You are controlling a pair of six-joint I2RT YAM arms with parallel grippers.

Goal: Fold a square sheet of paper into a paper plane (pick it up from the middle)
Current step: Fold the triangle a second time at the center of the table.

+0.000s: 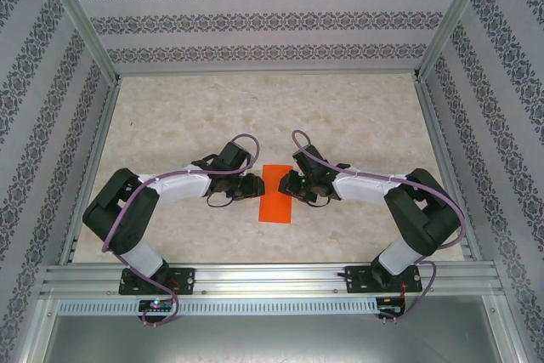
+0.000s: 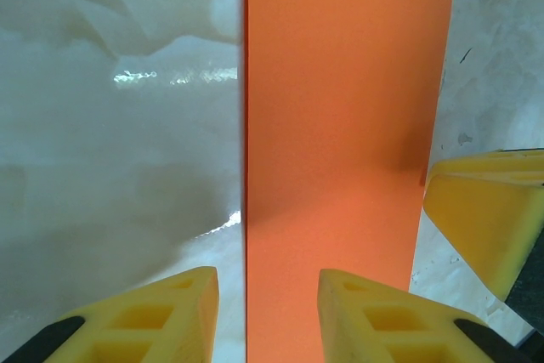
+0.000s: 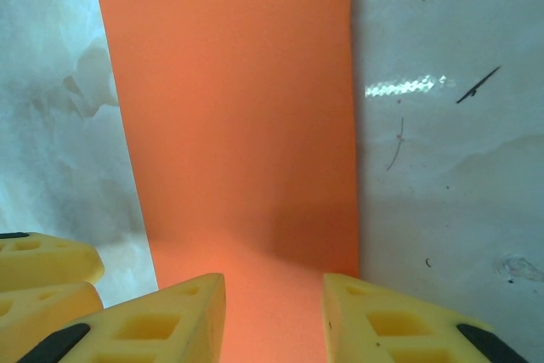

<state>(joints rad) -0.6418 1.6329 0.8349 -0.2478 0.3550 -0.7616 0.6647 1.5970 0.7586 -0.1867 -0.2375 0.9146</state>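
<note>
I see both arms elbowed inward, wrists low. Left claw [image 1: 254, 186] and right claw [image 1: 289, 184] stand half-open, clamping nothing. A smooth matte bright orange paper sheet [image 1: 276, 201], a narrow rectangle, lies flat between them.

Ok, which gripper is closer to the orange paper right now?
Right, narrowly. The right gripper has both fingers reaching over the orange paper at its edge. The left gripper straddles the opposite edge, one finger over the table.
</note>
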